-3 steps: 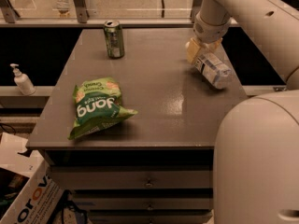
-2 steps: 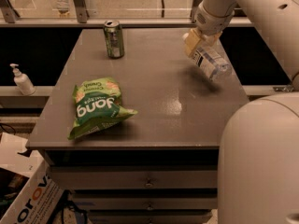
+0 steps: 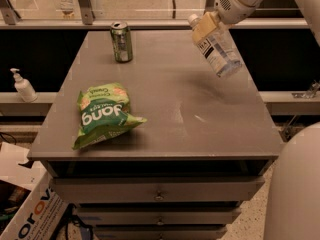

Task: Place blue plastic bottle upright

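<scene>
The blue plastic bottle (image 3: 218, 49) is a clear bottle with a white cap and a pale label with a dark text panel. It hangs tilted in the air above the right rear part of the grey table (image 3: 165, 114), cap up and to the left, base down and to the right. My gripper (image 3: 204, 25) is shut on its upper part near the cap, at the top right of the camera view. The white arm runs off to the upper right.
A green soda can (image 3: 121, 42) stands upright at the table's rear left. A green chip bag (image 3: 103, 113) lies at the front left. A white pump dispenser bottle (image 3: 23, 86) stands on a ledge at the left. A cardboard box (image 3: 25, 219) sits on the floor.
The gripper has lifted the bottle off the table's right edge and raised it, tilting it more toward upright. The can and chip bag have not moved.
</scene>
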You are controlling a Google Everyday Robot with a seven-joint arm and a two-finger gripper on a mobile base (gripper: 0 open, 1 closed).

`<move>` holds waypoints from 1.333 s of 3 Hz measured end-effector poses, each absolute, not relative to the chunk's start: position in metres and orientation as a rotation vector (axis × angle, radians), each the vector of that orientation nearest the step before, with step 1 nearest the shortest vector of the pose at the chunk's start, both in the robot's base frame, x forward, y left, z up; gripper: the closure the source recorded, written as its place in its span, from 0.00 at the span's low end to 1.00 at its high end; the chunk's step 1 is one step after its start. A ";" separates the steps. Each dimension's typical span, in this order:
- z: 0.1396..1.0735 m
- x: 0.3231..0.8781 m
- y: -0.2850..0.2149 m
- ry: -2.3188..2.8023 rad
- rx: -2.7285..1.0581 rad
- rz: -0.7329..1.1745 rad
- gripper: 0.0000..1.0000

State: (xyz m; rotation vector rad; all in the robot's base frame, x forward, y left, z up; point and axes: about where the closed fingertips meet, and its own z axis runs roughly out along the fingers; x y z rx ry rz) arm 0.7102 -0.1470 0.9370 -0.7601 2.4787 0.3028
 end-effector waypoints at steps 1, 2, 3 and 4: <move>0.953 0.706 -0.134 2.285 -0.808 0.482 1.00; 0.968 0.703 -0.122 2.061 -0.859 0.644 1.00; 0.983 0.698 -0.112 1.826 -0.900 0.765 1.00; 1.001 0.690 -0.105 1.593 -0.929 0.845 1.00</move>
